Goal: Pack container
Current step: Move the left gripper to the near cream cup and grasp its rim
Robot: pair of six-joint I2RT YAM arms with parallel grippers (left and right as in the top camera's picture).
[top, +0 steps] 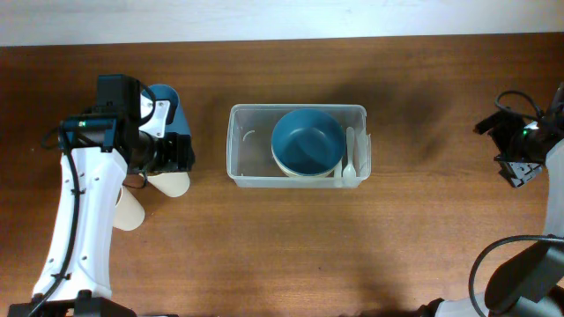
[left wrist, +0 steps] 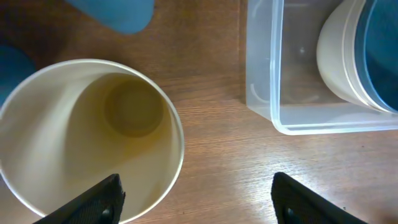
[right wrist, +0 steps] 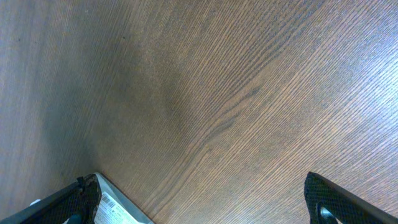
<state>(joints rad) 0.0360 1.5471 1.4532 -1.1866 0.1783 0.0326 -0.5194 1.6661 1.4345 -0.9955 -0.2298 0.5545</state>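
A: container (top: 251, 151) position?
B: mid surface (top: 397, 238). blue bowl (top: 307, 141) nested in cream bowl (left wrist: 339, 62) inside, white spoon (top: 350, 160) by its right wall.
A: arms?
B: left end effector (left wrist: 198, 202) spread wide, empty, one finger over cream cup (left wrist: 87, 130). right end effector (right wrist: 202, 208) wide, empty, well apart from container.

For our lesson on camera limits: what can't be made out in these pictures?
- Overhead: cups mostly under the left arm; number unclear.
- Overhead: in the container, interior of the cream bowl, covered by the blue bowl.
- Left wrist: blue cup cut by the top edge.
- Right wrist: labelled object cut by the bottom edge; unidentifiable.
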